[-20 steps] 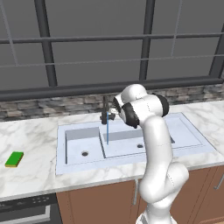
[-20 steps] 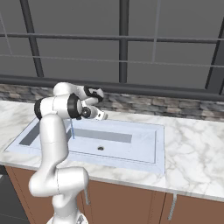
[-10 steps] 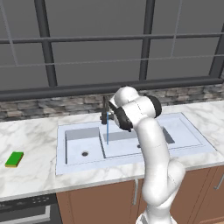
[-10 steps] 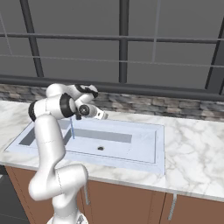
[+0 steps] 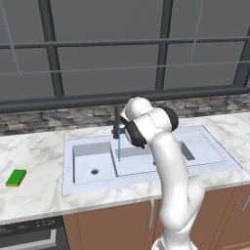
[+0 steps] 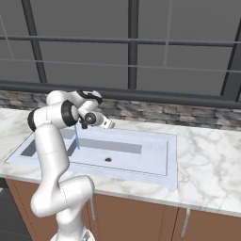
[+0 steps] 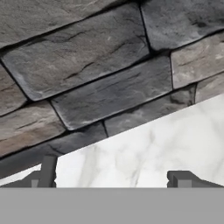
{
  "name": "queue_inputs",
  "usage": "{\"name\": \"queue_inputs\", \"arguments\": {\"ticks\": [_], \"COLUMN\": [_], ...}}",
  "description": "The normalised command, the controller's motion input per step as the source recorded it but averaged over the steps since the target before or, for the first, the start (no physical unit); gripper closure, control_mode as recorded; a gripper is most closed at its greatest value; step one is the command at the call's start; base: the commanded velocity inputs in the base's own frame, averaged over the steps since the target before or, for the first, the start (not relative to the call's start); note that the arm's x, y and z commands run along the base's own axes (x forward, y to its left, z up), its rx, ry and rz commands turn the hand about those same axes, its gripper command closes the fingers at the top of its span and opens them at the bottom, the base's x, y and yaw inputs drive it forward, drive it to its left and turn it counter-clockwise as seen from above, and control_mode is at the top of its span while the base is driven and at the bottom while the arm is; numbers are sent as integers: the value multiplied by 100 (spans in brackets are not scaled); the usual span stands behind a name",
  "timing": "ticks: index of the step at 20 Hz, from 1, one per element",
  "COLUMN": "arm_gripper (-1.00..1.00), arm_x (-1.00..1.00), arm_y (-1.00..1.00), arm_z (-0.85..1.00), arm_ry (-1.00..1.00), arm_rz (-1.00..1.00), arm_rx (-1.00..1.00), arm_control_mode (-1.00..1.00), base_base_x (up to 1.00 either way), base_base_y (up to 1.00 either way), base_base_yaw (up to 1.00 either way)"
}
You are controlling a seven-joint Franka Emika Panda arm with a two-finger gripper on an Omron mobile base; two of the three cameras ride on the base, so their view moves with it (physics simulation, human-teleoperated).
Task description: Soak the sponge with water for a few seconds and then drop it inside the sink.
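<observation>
Swinging further left since a second ago, the arm's upper joints now sit over the divider of the sink (image 5: 215,161), wrist turned toward the far wall. Fingers (image 7: 47,168) stand wide apart, gripping nothing, facing the stone backsplash (image 7: 87,74) and a strip of marble tabletop (image 7: 148,148). Water (image 5: 119,145) runs in a thin blue stream into the basin. Way out left, the sponge (image 5: 16,177) lies flat on the tabletop, well apart from the sink.
</observation>
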Motion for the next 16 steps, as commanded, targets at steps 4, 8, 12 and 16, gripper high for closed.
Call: {"name": "queue_inputs", "arguments": {"ticks": [4, 8, 12, 16], "arm_gripper": [-100, -100, -100, -100], "arm_x": [0, 0, 0, 0], "arm_y": [-60, -57, -53, -56], "arm_z": [29, 36, 45, 42], "arm_ry": [0, 0, 0, 0], "arm_rz": [-1, -1, 0, -1], "arm_rx": [12, 11, 8, 5], "arm_control_mode": [-100, -100, -100, -100], "base_base_x": [0, 0, 0, 0], "base_base_y": [0, 0, 0, 0], "base_base_yaw": [0, 0, 0, 0]}}
